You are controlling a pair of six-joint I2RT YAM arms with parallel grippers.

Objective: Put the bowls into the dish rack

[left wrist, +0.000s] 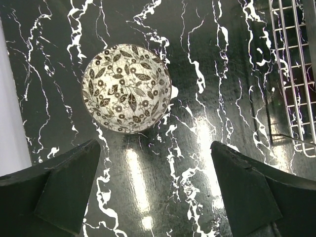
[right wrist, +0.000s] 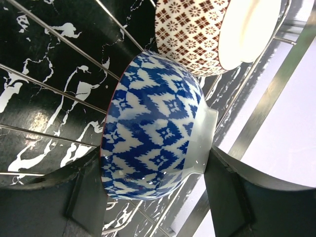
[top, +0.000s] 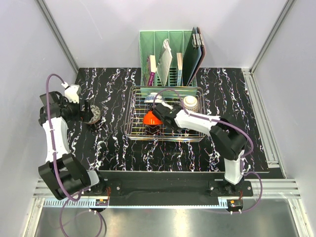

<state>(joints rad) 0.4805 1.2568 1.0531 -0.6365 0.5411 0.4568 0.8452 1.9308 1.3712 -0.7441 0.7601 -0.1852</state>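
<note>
A white bowl with dark floral pattern (left wrist: 126, 89) sits upright on the black marbled table, left of the dish rack (left wrist: 291, 74). My left gripper (left wrist: 155, 145) hovers open just short of it, nothing between its fingers; from the top this gripper (top: 85, 111) is beside that bowl (top: 95, 114). Inside the chrome wire dish rack (top: 131, 114), my right gripper (right wrist: 153, 158) is shut on a blue-and-white bowl (right wrist: 153, 128) tipped on its side, one finger at the red rim, the other at the foot. From the top its orange-red inside (top: 149, 118) shows. A cream lattice bowl (right wrist: 197, 34) leans behind it.
A green slotted organizer (top: 147, 44) with books and a dark clipboard (top: 195, 52) stands behind the rack. Another bowl (top: 153, 98) rests at the rack's back left, and the cream lattice bowl (top: 191, 102) at its back right. White walls close in on both sides.
</note>
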